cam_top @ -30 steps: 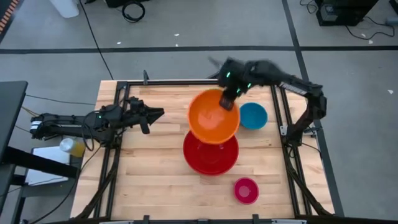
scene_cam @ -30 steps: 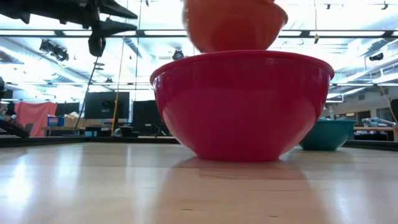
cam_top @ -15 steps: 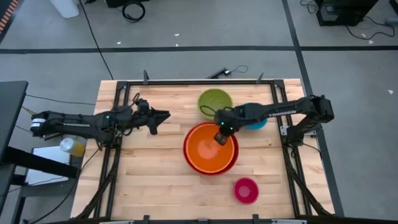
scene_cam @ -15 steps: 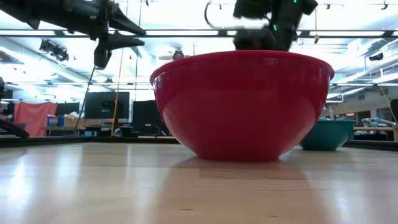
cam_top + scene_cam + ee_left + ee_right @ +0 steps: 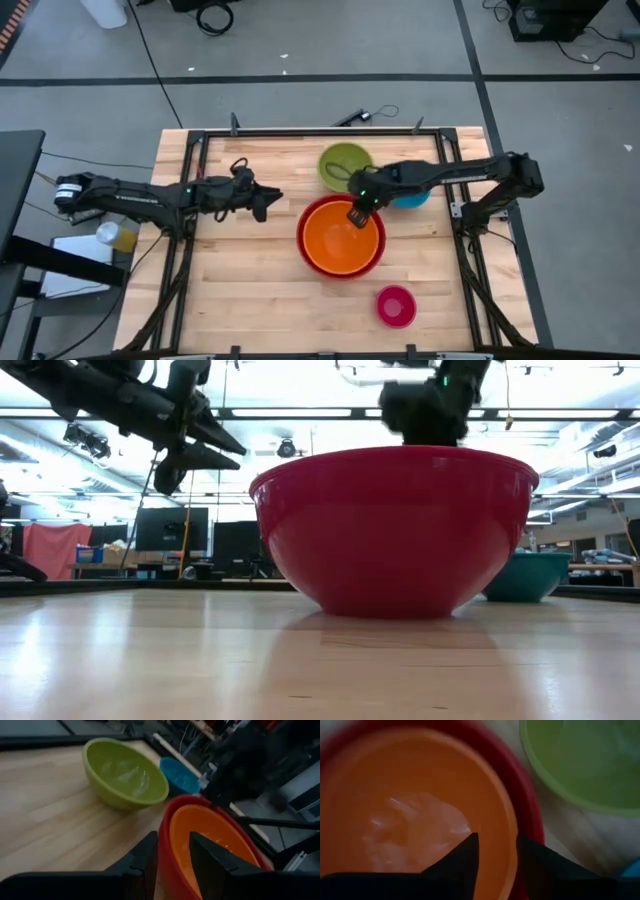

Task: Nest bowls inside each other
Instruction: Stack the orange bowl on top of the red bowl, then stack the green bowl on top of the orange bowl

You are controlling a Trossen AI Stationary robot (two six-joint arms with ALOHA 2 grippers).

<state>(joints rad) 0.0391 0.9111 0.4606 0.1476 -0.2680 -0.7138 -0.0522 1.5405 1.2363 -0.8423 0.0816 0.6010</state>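
The orange bowl (image 5: 335, 242) sits nested inside the red bowl (image 5: 303, 247) at the table's middle. The lime green bowl (image 5: 342, 164) stands on the wood just beyond them. The blue bowl (image 5: 411, 200) is to its right, partly under my right arm. The small pink bowl (image 5: 396, 306) stands near the front right. My right gripper (image 5: 497, 840) is open and points down over the orange bowl's far right rim (image 5: 509, 827), one finger inside it and one outside. My left gripper (image 5: 174, 851) is open, left of the red bowl and clear of it.
A black metal frame (image 5: 190, 160) runs along the table's edges. Bare wood (image 5: 240, 280) lies at the near left. In the low view the red bowl (image 5: 395, 530) fills the middle and the blue bowl (image 5: 525, 575) shows behind it on the right.
My right gripper has come down and toward the near edge with the orange bowl, which was held high and tilted over the far side. It now sits level inside the red bowl, uncovering the green bowl. My left gripper has moved toward the table's right, closer to the red bowl, and sunk a little.
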